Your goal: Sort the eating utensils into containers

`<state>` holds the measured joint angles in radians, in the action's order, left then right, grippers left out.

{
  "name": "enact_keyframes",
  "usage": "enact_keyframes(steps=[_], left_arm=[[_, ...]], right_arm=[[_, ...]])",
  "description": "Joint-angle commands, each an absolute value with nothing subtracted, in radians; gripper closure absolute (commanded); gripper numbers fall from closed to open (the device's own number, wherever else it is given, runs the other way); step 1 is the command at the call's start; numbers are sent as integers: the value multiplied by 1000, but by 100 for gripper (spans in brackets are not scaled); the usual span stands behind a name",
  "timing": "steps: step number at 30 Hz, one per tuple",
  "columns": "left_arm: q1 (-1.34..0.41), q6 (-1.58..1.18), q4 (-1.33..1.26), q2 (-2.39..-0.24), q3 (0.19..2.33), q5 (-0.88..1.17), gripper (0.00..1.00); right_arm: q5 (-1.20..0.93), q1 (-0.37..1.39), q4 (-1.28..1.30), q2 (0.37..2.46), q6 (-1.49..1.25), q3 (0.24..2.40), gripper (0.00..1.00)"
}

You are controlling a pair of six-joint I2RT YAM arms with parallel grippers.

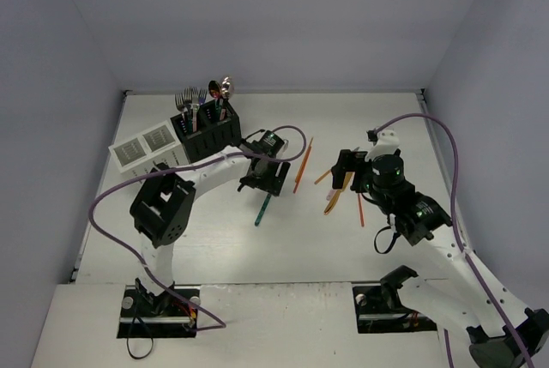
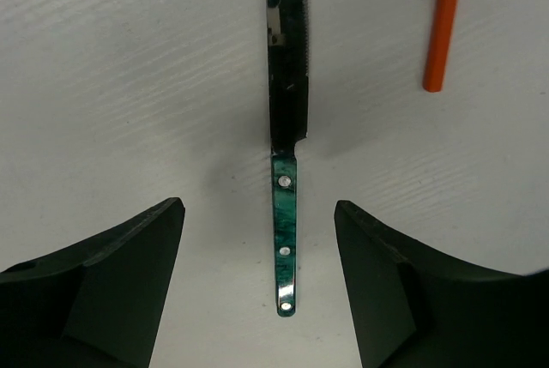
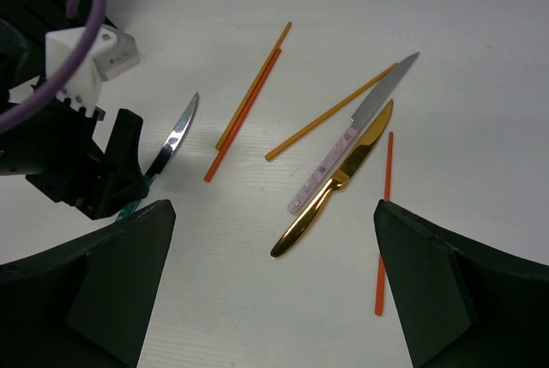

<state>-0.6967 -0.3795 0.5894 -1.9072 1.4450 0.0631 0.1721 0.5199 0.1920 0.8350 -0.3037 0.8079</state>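
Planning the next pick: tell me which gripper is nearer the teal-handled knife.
Left. The left gripper straddles the handle of the teal-handled knife, open; the right gripper hovers apart, over the gold knife.

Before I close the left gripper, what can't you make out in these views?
- Teal-handled knife: blade tip cut off by the top edge, left wrist view.
- Black caddy: utensils inside too small to count, top view.
- White caddy: one corner behind the left arm, top view.
- Gold knife: partly under the right gripper, top view.
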Motion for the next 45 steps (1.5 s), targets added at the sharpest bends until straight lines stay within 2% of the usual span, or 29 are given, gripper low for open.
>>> enact_keyframes(steps=[1,8,13,17,20,23,27,33,41,45], left_arm=[[-716,-413,628,-1928,1523,65,35],[-723,-414,645,-1991,1530,68,51],[-723,-408,667,-2035,1556,83,58],[-723,-412,675,-2067,1569,93,73],[-723,-414,675,-2072,1566,89,93],[-721,-416,675,-2051,1564,88,100],[-718,-412,673,-1962,1563,60,100],[-660,-399,650,-1696,1573,-52,100],[-423,-321,337,-1324,1389,-206,100],[-303,-261,191,-1246,1323,-249,100]], right_arm=[[214,511,184,796,-323,805,0],[219,511,206,759,-330,797,0],[219,511,210,747,-331,793,0],[219,509,212,747,-325,798,0],[218,509,213,748,-324,800,0],[214,509,215,746,-321,799,0],[204,509,216,741,-321,802,0],[177,509,218,746,-318,827,0],[177,506,216,762,-319,833,0],[186,508,216,765,-319,833,0]])
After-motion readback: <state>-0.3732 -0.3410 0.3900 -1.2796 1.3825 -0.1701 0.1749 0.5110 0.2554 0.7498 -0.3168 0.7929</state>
